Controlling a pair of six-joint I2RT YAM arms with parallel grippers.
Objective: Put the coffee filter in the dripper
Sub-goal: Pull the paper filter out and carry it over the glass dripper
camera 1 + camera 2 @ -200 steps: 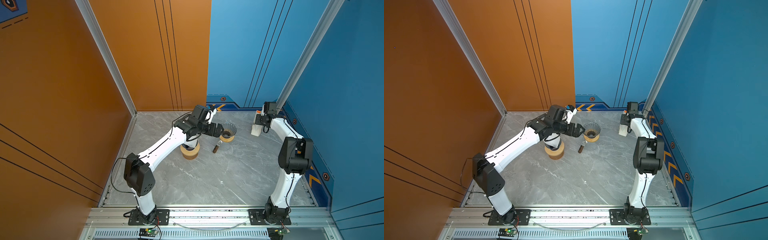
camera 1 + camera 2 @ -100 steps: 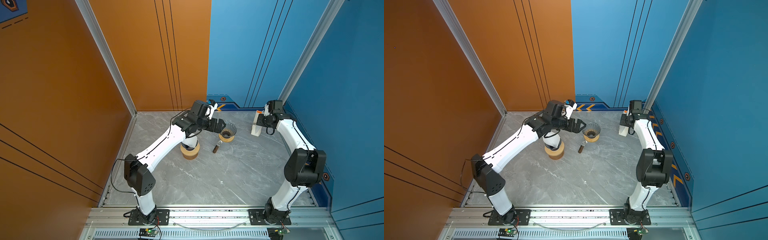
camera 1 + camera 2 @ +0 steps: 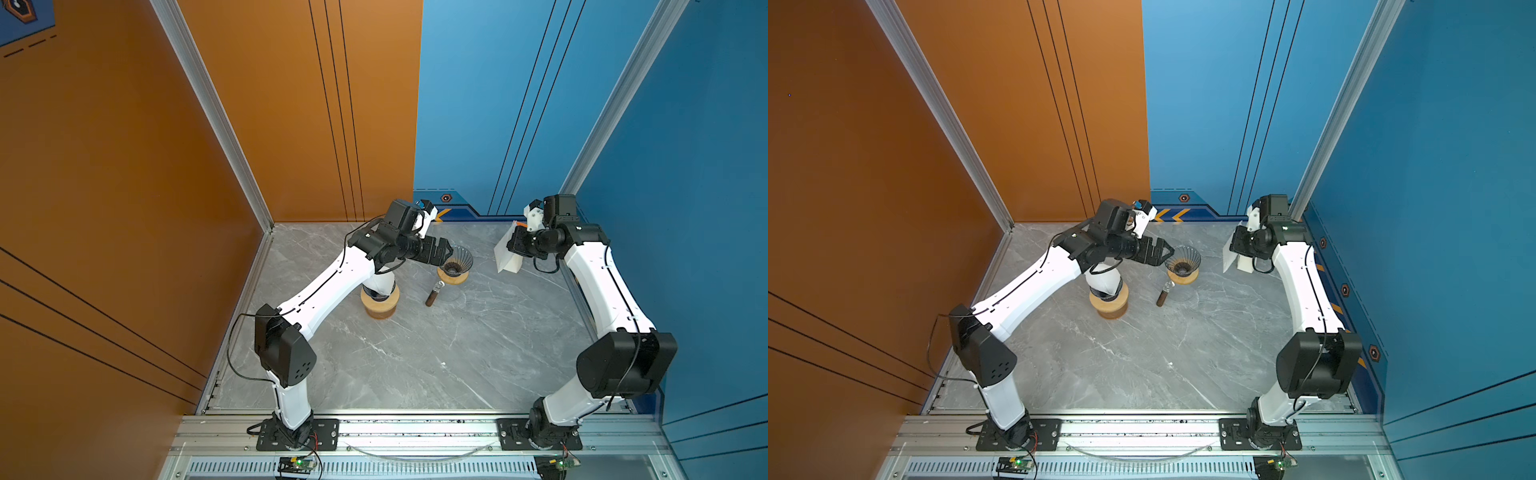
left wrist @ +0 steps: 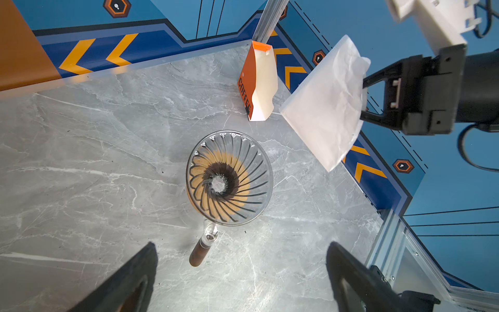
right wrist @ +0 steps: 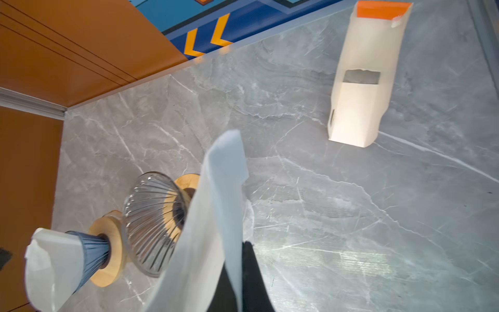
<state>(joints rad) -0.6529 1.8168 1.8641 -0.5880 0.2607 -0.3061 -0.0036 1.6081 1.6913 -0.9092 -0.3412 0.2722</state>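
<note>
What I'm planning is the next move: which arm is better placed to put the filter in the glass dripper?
Likely right: the right pincer is shut on the filter, aloft beside the glass dripper; the left pincer is open and empty.

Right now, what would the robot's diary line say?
right tool: shut on coffee filter, in the air | left tool: open, empty, near glass dripper | glass dripper: no filter inside
</note>
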